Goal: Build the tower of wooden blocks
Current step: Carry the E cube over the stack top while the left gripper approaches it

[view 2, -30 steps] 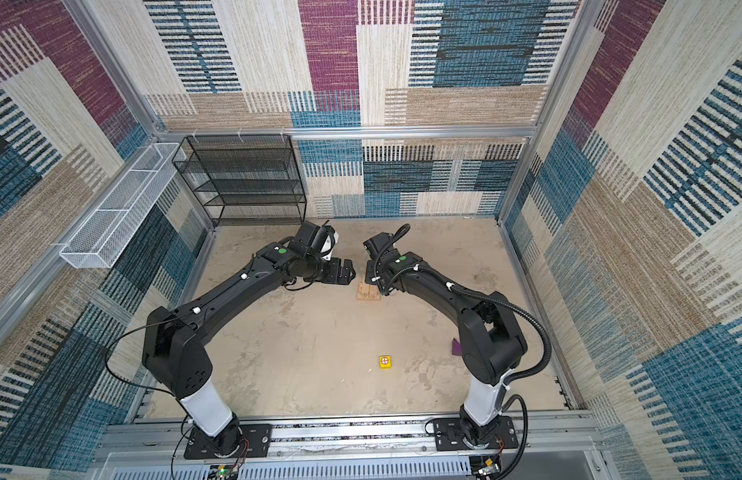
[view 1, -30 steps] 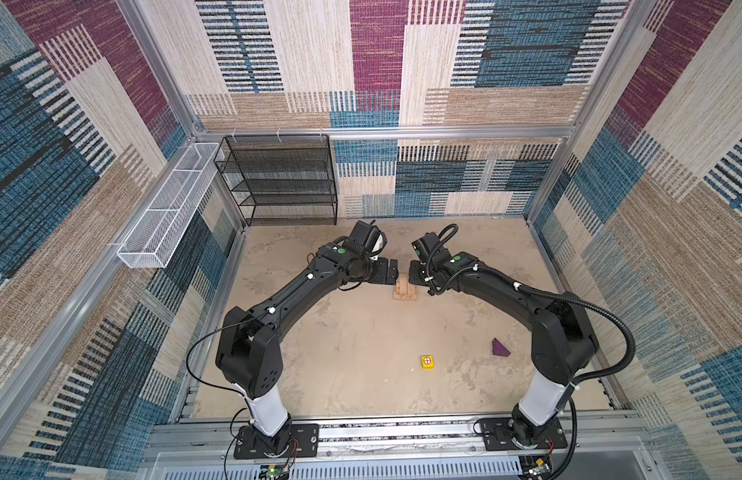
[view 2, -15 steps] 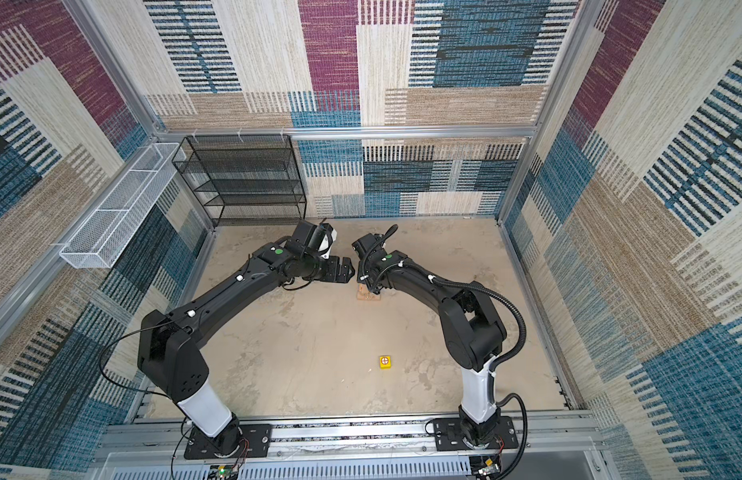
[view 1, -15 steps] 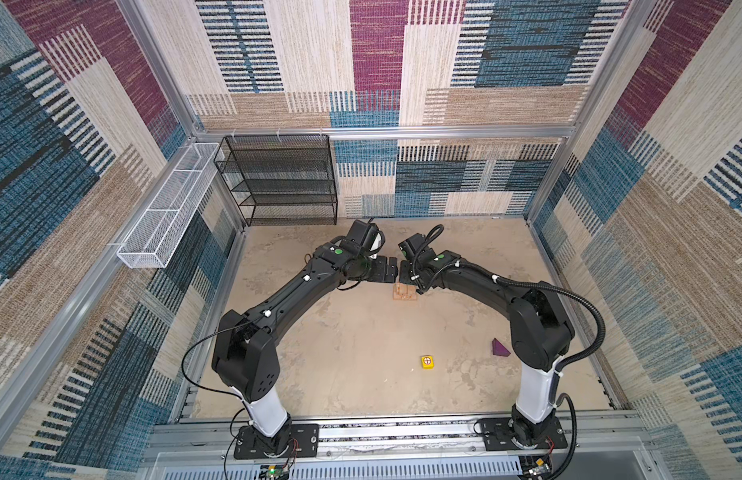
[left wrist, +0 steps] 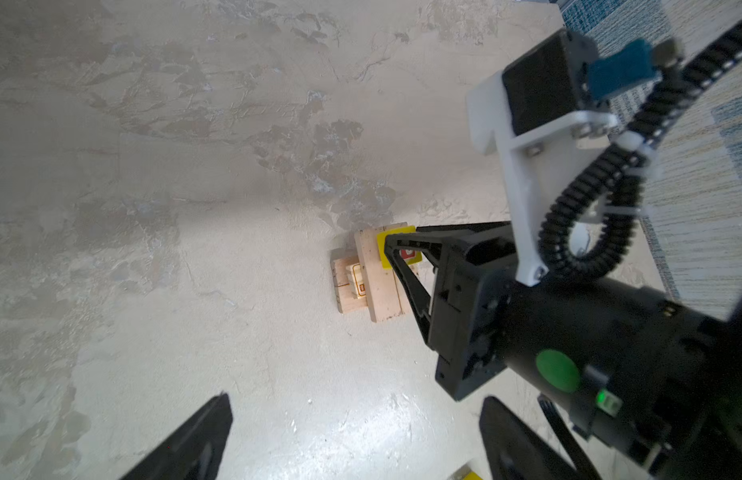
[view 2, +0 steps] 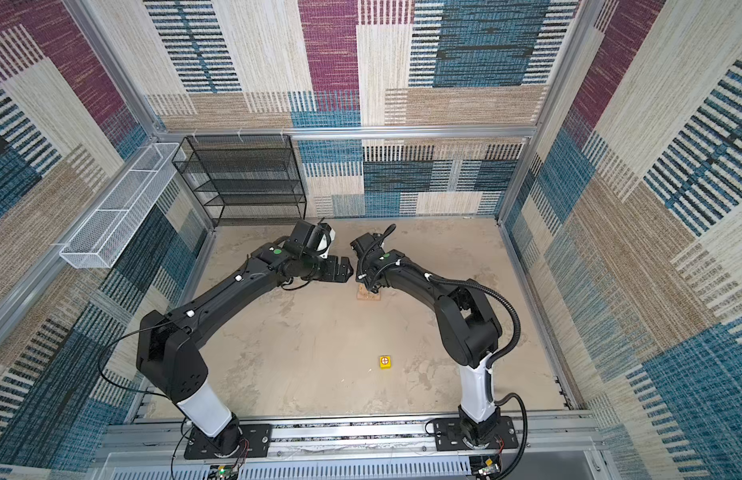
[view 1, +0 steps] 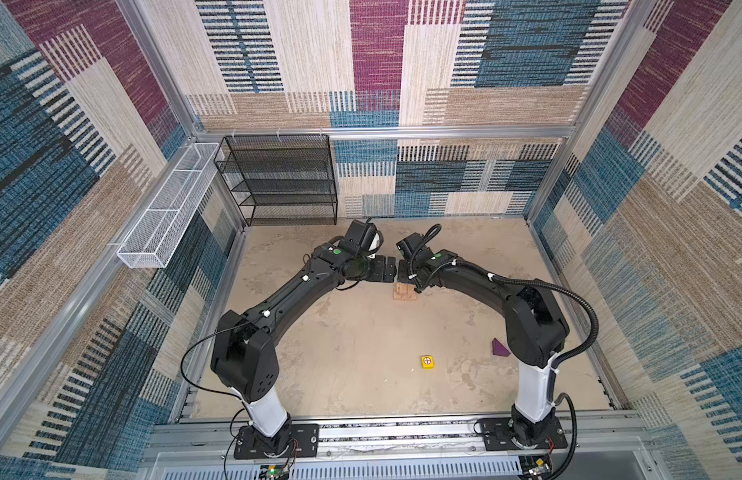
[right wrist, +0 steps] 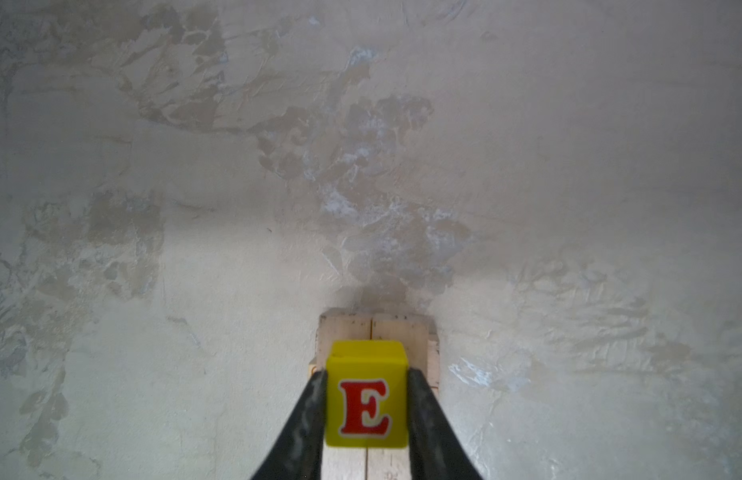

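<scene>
A low stack of crossed tan planks lies mid-table, the tower's base. My right gripper is shut on a yellow cube with a red E. It holds the cube over the top planks; whether cube and planks touch I cannot tell. In the left wrist view the same cube sits over one end of the planks. My left gripper is open and empty, just left of the stack in both top views. Another yellow cube lies near the front. A purple wedge shows beside the right arm.
A black wire shelf stands at the back left and a white wire basket hangs on the left wall. The two wrists nearly meet above the stack. Metal frame rails edge the table.
The right arm has moved slightly left and down, holding the cube over the planks. The left gripper has stayed open beside the stack, hardly moving.
</scene>
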`<state>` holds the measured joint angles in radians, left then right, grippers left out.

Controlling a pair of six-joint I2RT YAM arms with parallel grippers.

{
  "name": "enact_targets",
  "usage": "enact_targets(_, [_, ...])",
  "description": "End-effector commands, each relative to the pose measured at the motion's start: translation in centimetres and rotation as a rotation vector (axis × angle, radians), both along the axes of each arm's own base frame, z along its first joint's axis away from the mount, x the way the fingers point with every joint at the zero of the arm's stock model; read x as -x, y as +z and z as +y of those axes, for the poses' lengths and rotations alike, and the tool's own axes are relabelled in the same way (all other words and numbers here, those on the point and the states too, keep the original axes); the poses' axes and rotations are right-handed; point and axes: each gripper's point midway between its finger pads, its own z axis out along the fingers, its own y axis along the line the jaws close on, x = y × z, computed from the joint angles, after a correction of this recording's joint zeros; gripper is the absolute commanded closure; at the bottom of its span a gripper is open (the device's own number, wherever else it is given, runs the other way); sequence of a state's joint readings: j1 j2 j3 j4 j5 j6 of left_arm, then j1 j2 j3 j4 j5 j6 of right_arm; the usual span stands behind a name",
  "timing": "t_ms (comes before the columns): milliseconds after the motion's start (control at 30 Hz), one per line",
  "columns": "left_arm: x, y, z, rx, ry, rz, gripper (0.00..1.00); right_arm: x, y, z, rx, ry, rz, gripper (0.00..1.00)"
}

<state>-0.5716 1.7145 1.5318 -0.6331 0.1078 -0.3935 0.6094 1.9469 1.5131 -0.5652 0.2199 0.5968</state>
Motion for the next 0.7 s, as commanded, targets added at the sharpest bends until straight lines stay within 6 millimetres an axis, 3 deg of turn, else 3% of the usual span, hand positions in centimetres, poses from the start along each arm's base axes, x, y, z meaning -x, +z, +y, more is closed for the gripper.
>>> enact_targets(0, [-0.24,0.54,-0.02,0.024,0.015,-0.010,0.02,-0.53,0.24,0.24,-0.002,-0.006,-0.022,1.00])
enact_targets(200, [-0.25,0.58,-0.01,0.028,0.015,-0.010,0.02,-0.52,0.19,0.32,-0.003,-0.006,-0.018,1.00])
enact_targets(667, [-0.28,0.68,0.09,0.032,0.018,-0.011,0.03,-0.25,0.06,0.34,0.002,-0.003,-0.005,0.83])
